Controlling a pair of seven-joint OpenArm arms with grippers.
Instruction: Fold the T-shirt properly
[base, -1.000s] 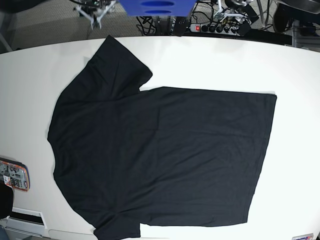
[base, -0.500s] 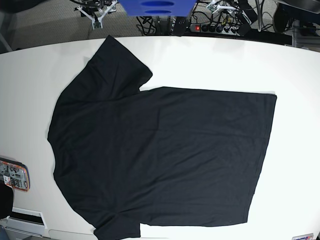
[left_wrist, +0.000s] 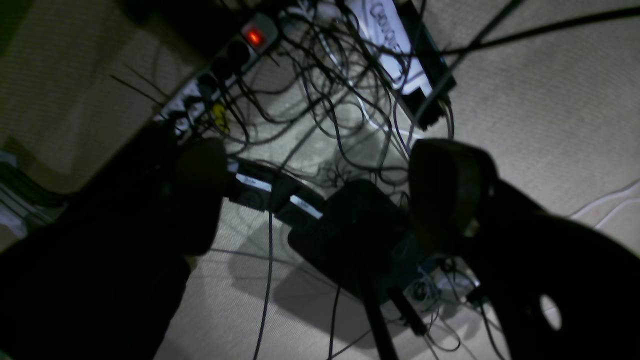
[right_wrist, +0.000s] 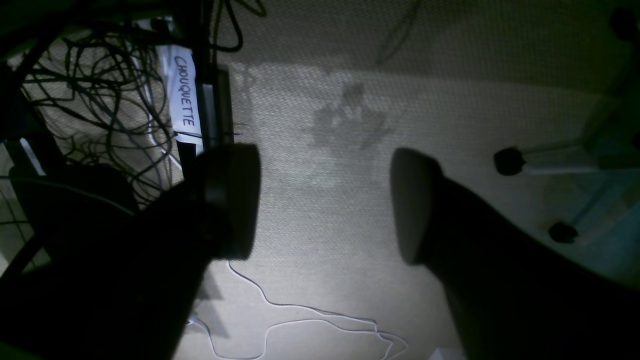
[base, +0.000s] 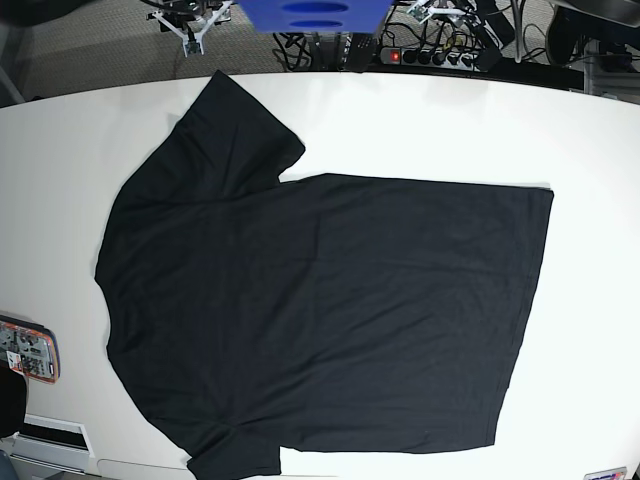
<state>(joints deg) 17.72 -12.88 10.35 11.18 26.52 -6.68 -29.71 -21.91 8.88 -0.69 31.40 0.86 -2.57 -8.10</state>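
Since the earlier base view almost nothing has changed on the table (base: 600, 170): the T-shirt (base: 320, 310) lies just as it did, and only the arm hardware at the top edge has shifted a little.

I have both arms parked off the table, behind its far edge. My left gripper (left_wrist: 320, 195) looks down at the floor, jaws spread wide with nothing between them but a tangle of cables (left_wrist: 325, 75) and a power strip (left_wrist: 220, 65) below. My right gripper (right_wrist: 325, 200) is likewise wide open and empty, with carpet under it and a labelled box (right_wrist: 182, 95) off to its left.

The T-shirt is spread flat on the table, unfolded, collar end toward the base view's left, hem toward its right, nowhere near either claw.

My worry is the approach. Swinging in from back here, a jaw could snag those cables. On the cloth, a pinch too deep may catch both layers unevenly or drag the shirt, giving a crooked fold. Black fabric hides its edges from my wrist cameras.
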